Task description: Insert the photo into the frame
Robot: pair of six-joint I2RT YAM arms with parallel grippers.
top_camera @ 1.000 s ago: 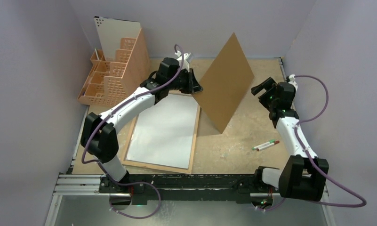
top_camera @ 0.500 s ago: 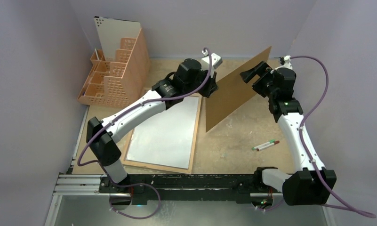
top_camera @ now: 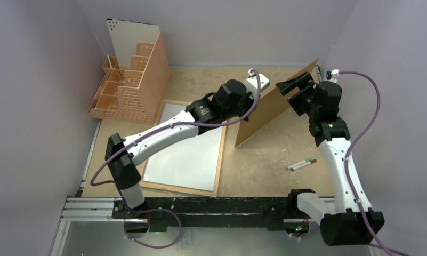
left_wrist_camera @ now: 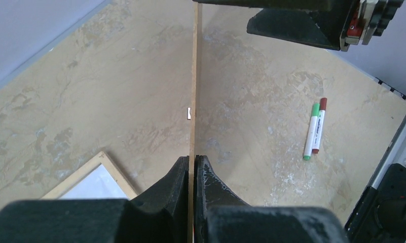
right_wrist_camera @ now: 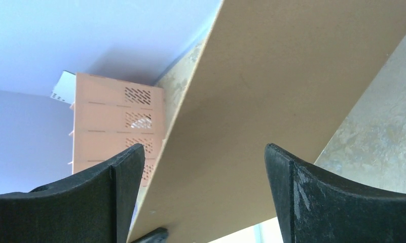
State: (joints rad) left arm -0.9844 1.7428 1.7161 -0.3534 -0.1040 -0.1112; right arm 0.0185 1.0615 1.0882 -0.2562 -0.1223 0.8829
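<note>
While left fingers pinch standing backing board, markers beside, organizer beyond frame.

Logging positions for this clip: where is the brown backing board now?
Top view, centre-right: the backing board stands tilted beside the frame, pinched by the left gripper, open right gripper at its top.

A brown hardboard sheet stands steeply on edge, right of centre over the worn tan table. Two markers, one green-capped and one red-capped, lie side by side nearer the right. At the far left, a peach slotted organiser holds an upright white perforated panel.
</note>
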